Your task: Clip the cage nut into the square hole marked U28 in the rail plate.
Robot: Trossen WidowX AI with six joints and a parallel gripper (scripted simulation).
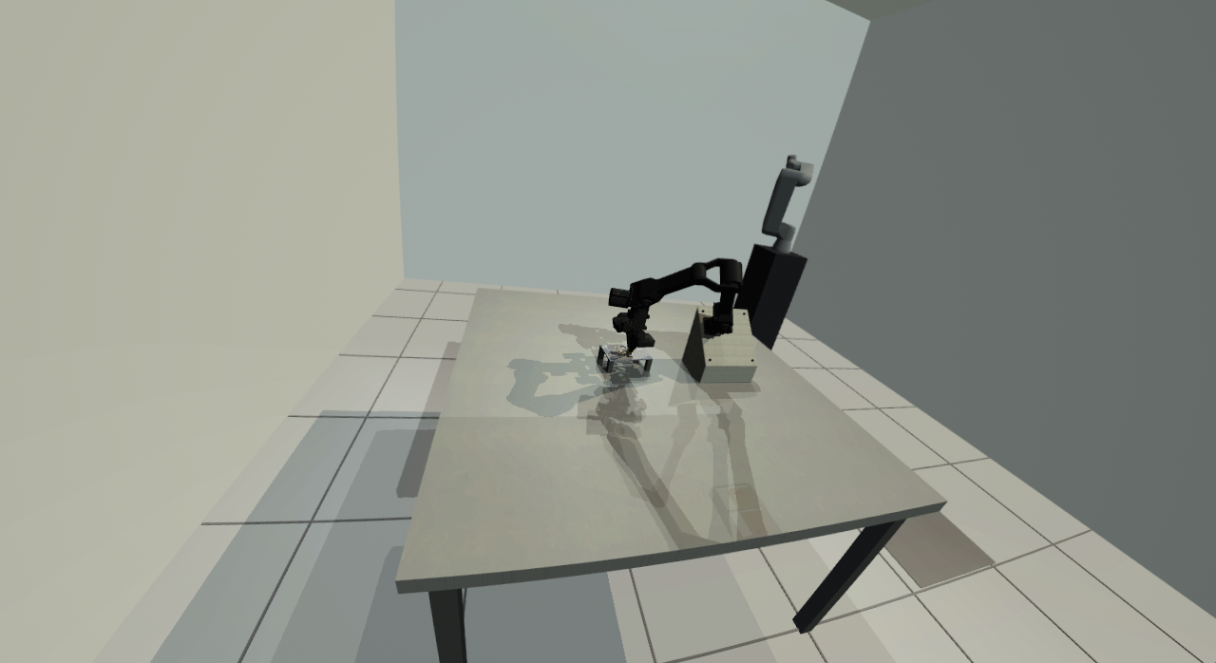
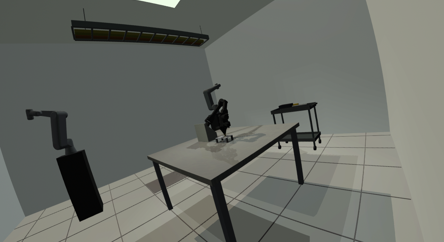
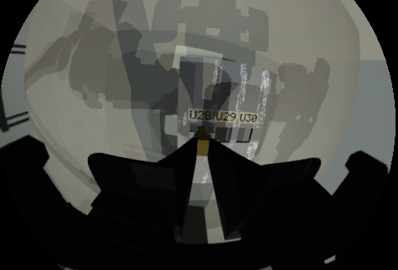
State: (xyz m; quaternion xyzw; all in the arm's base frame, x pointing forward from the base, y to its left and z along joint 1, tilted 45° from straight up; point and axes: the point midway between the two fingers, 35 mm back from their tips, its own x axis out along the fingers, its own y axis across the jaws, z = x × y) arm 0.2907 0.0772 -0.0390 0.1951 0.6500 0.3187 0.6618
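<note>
Rail plate (image 3: 225, 92): "U28", "U29", "U30" (dark lettering, pale labels).

Directly beneath the pincer (image 1: 629, 351) (image 2: 224, 135) (image 3: 202, 139), the way down is obstructed by the rail plate (image 1: 637, 355) (image 2: 221, 137) (image 3: 195, 96). Above the bench beyond the plate, open space is left; toward the arm's foot, passage is blocked by a pale box (image 1: 730, 371) (image 2: 201, 132).

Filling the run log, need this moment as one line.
hand: shut on cage nut | nut: at U28 hole, seating unclear | U29, U30 holes: unfilled | release: pending
</note>
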